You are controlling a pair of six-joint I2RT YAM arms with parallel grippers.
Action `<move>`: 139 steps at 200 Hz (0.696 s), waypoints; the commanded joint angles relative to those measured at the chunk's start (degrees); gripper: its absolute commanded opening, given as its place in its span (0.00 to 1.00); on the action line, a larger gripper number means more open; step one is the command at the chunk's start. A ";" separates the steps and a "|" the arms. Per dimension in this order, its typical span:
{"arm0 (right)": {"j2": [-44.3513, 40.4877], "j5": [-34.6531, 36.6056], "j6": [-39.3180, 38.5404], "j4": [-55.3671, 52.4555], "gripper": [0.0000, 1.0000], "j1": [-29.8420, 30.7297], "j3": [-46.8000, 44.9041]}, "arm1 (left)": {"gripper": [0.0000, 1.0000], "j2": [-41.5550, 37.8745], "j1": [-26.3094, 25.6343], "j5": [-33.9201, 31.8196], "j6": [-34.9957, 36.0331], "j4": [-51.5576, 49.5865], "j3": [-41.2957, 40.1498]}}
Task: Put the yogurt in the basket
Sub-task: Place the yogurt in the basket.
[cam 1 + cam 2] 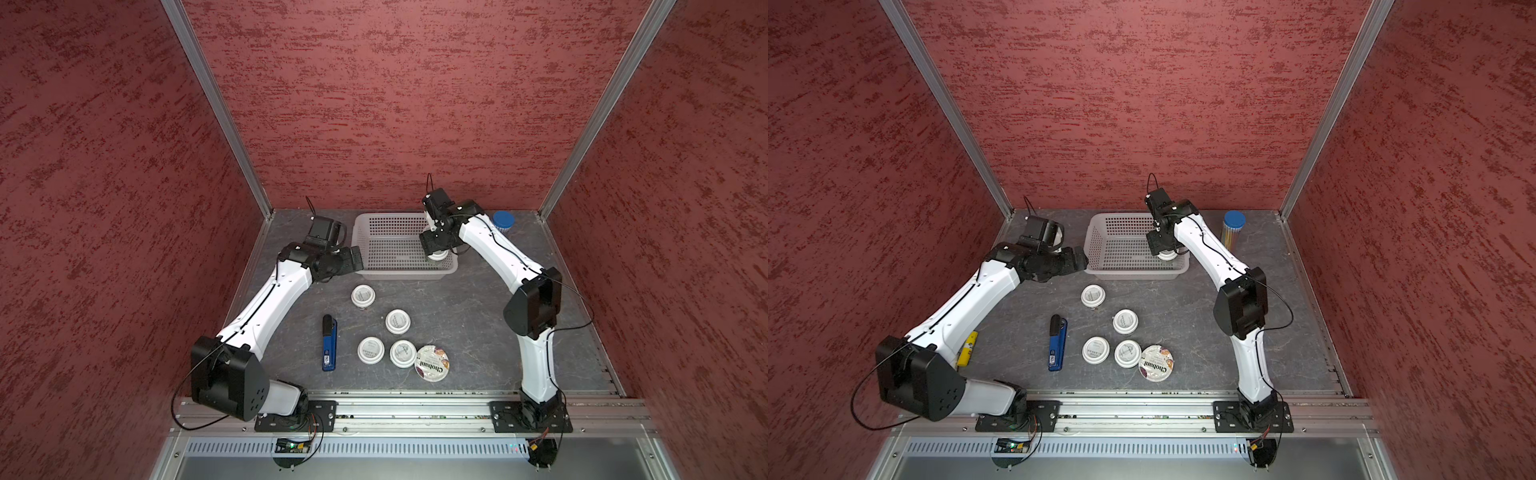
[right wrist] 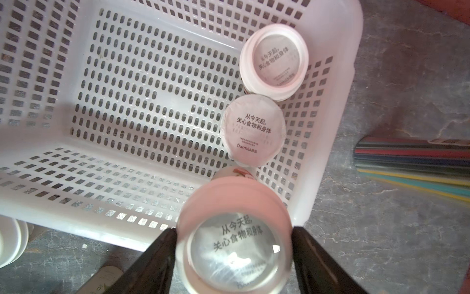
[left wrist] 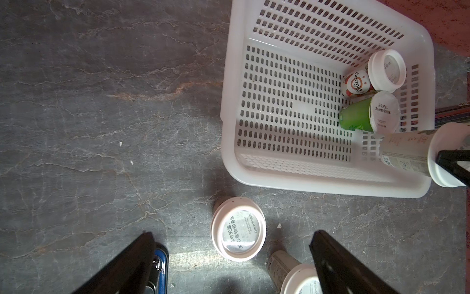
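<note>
My right gripper [image 2: 234, 229] is shut on a small white-lidded yogurt cup [image 2: 234, 249], which hangs upright over the near right corner of the pale perforated basket [image 1: 405, 274]. Two more cups [image 2: 274, 61] [image 2: 253, 129] stand inside against the basket's right wall. On the table in front of the basket stand several small yogurt cups [image 1: 363, 296] and a wider Chobani cup [image 1: 432, 362]. Left of the basket, my left gripper [image 3: 232, 235] hovers open and empty, above the cup nearest the basket [image 3: 237, 229].
A blue stapler [image 1: 329, 343] lies left of the cups. A blue-capped tube of pencils [image 1: 503, 220] stands right of the basket near the back wall. A yellow marker [image 1: 967, 348] lies by the left arm. Red walls close in three sides.
</note>
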 commanded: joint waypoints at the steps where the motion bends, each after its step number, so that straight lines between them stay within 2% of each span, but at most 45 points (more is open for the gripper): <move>1: 0.63 -1.79 -0.16 0.17 0.75 -0.80 -0.17 | 1.00 0.38 0.45 1.12 0.63 1.10 -0.04; 139: 5.48 -2.30 -0.27 -0.39 0.77 -2.40 0.31 | 1.00 -0.11 0.89 1.12 0.72 1.45 -0.70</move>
